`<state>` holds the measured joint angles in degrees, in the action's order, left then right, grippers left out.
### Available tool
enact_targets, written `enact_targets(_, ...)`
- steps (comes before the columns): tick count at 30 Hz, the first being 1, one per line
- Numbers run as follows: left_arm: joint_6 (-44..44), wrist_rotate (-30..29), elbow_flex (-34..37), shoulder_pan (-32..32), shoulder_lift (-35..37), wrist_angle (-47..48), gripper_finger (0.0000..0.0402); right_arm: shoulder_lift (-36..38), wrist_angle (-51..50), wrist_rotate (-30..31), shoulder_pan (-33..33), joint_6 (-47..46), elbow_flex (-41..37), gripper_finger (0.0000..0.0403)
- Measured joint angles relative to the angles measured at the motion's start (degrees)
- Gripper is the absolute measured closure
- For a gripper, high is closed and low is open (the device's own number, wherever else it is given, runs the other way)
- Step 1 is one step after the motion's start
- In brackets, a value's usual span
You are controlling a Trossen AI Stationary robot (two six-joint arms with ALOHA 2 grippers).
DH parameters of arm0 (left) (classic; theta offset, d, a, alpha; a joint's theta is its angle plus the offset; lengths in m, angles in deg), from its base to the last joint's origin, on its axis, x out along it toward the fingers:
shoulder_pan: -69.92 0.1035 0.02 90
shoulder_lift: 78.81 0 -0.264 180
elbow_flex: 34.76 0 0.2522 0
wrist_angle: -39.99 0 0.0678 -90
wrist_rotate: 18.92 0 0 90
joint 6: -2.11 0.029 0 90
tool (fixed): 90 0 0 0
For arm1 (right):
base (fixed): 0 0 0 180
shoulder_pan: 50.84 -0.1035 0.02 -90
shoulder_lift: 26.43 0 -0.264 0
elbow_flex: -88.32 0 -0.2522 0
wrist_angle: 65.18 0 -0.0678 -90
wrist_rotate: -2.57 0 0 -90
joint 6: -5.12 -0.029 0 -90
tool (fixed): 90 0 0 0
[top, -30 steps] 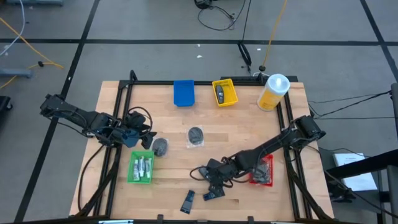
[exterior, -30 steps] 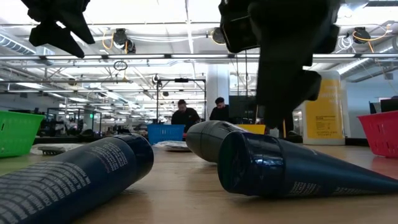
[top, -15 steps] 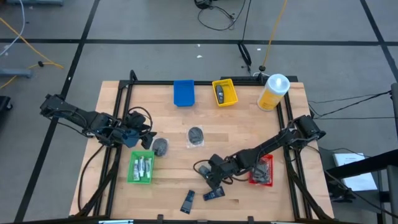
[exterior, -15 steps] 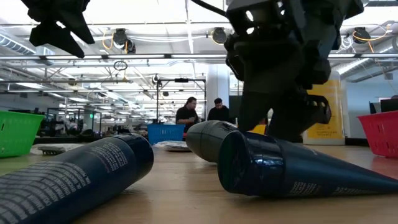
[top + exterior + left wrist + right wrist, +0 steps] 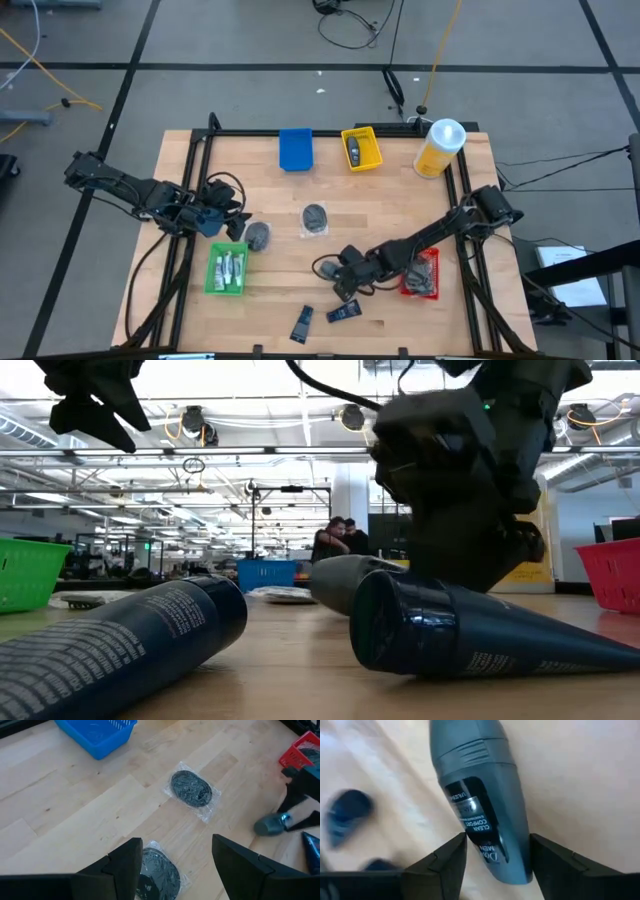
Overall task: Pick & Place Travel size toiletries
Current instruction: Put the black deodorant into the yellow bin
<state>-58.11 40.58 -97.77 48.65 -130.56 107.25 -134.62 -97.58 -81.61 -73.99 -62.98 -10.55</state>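
Wooden worktop (image 5: 400, 200) first, then our two arms. Our right end effector (image 5: 495, 865) sits low at the near middle, its fingers (image 5: 445, 862) spread either side of a grey deodorant stick (image 5: 480, 810) — ribbed cap, black label with white print — lying on the wood; we cannot tell if they press it. Our left end effector (image 5: 175, 865) hangs open and empty above a dark disc (image 5: 191, 787) in clear wrap. Two blue-black tubes (image 5: 343, 312) lie nearby.
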Motion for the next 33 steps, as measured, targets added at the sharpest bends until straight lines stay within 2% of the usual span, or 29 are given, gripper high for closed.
enact_targets(9, 0.04, 0.25, 0.00, 0.00, 0.01, 0.01, 0.0165, 0.10, -0.42, 0.07, 1.73, 9.24, -0.18, 0.0216)
enact_targets(19, 2.72, 0.24, 0.00, 0.00, 0.01, 0.01, 0.0165, 0.47, 0.48, 0.13, 2.88, 6.11, -2.80, 0.0282)
enact_targets(33, 3.17, 0.24, 0.00, 0.00, 0.00, 0.44, 0.0165, 0.34, 0.59, 0.07, 2.94, 4.29, -3.57, 0.0304)
